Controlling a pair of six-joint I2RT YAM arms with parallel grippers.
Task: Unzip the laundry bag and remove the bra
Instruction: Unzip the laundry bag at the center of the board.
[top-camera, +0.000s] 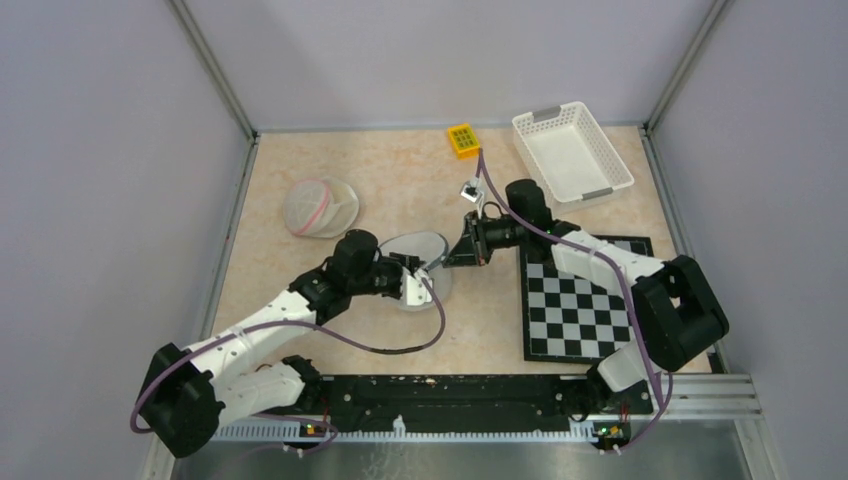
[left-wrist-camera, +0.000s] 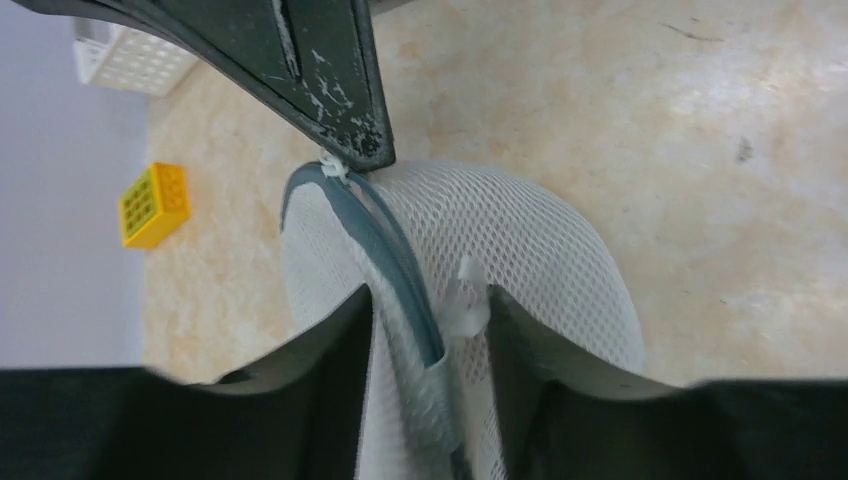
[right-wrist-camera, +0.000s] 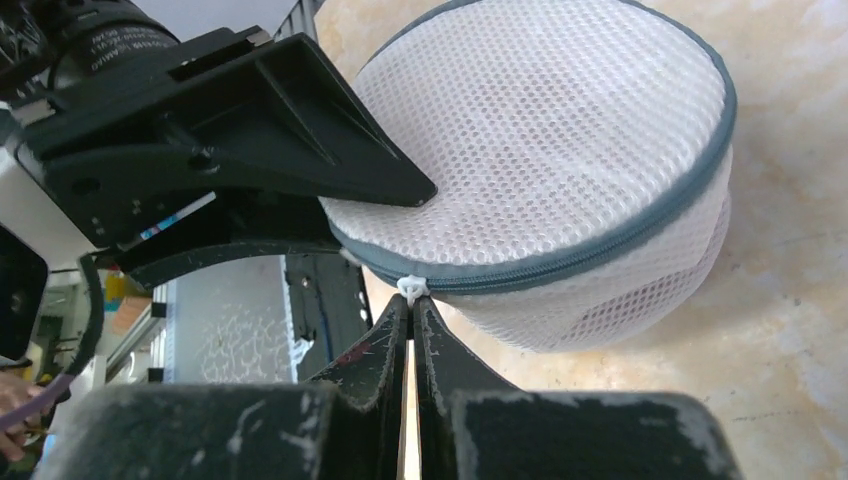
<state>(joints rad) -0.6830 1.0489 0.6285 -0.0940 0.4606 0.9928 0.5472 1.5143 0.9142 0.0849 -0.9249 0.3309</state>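
From above, the laundry bag (top-camera: 412, 245), a round white mesh pouch, lies on the table (top-camera: 300, 270) between the two arms. The left gripper (top-camera: 420, 268) reaches onto it from the near left. The right gripper (top-camera: 448, 260) meets its right edge. To the far left of the bag sits a pale mesh mound (top-camera: 320, 205) with a pink strip; I cannot tell what it is. Beyond the bag to the right are a yellow block (top-camera: 462, 138) and a white basket (top-camera: 572, 155). A checkerboard (top-camera: 585, 300) lies to the bag's right.

At the left wrist, the fingers (left-wrist-camera: 320, 370) stand apart on either side of the bag's rim. The grey zipper (left-wrist-camera: 390, 260) runs between them unsqueezed, so this tool is released. At the far end of the rim, the tip of a right finger (left-wrist-camera: 330, 70) sits on the white zip pull (left-wrist-camera: 333, 168).

At the right wrist, the jaws are clenched together, pinching the zip pull at the bag's near edge. The zipper is closed along all that shows. The mesh hides whatever is inside. One black left finger lies across the bag's top on the left side.
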